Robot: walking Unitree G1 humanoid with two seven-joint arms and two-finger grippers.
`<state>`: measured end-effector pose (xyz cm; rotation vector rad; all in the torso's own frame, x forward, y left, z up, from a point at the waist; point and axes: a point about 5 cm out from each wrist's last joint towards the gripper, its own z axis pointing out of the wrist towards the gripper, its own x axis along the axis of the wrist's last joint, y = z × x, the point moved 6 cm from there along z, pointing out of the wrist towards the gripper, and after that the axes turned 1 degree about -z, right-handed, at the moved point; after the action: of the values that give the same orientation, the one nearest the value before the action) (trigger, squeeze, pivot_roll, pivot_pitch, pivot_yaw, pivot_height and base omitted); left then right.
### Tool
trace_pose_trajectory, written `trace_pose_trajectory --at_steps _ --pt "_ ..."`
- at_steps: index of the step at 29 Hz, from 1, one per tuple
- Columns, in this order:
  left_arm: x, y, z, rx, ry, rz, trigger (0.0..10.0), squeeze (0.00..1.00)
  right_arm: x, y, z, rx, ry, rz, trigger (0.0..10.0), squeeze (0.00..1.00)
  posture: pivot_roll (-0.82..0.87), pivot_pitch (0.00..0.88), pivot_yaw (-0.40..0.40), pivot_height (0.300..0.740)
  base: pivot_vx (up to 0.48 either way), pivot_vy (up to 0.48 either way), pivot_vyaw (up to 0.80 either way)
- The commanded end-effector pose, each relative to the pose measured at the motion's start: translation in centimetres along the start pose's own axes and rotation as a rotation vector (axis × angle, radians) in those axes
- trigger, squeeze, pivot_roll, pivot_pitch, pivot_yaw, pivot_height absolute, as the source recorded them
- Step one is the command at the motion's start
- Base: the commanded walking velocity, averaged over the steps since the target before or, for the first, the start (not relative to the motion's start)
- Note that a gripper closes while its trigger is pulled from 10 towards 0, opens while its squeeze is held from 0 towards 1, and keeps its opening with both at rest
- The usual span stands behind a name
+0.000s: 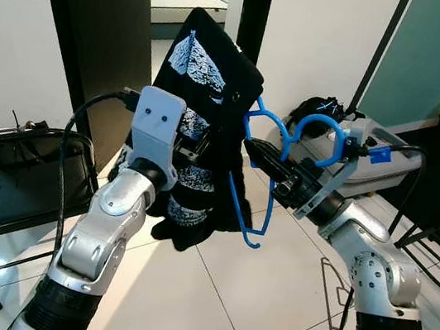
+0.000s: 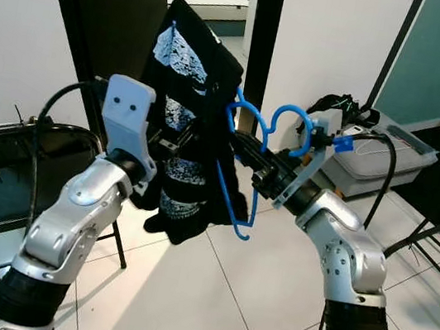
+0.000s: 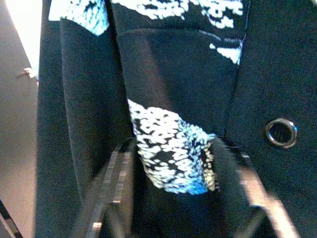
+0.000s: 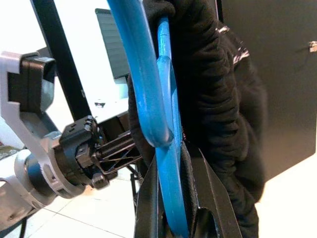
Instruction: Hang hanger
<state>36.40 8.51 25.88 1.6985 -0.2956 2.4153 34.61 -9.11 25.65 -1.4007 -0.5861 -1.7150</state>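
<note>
Right claw clamps the blue hanger; raised left claw pinches the black garment.

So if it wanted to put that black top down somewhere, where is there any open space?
The white tiled floor between the two arms, below the hanging black garment, is bare. The folding chair at the robot's left has an open seat. It is crowded ahead on the right, around the grey case and black bag, and where the left gripper and right gripper meet at the blue hanger.
</note>
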Motion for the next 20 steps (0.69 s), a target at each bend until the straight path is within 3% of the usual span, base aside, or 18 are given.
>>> trace_pose_trajectory --at_steps 1,14,20 --pt "-0.6 0.0 -0.1 -0.009 -0.013 0.018 0.0 0.00 1.5 -0.7 0.1 0.036 0.056 -0.012 10.0 0.00 0.00 0.000 0.006 0.740 0.000 0.000 0.00" --pt "-0.9 -0.4 -0.3 0.000 -0.014 0.034 0.0 0.00 1.6 0.1 -0.1 -0.007 0.049 -0.026 10.0 0.00 0.00 0.000 0.002 0.740 0.000 0.000 0.00" --pt "-1.0 -0.7 -0.7 -0.004 -0.015 0.042 0.0 0.00 0.9 2.3 -0.1 -0.131 0.011 -0.057 10.0 0.00 0.00 0.000 -0.002 0.740 0.000 0.000 0.00"
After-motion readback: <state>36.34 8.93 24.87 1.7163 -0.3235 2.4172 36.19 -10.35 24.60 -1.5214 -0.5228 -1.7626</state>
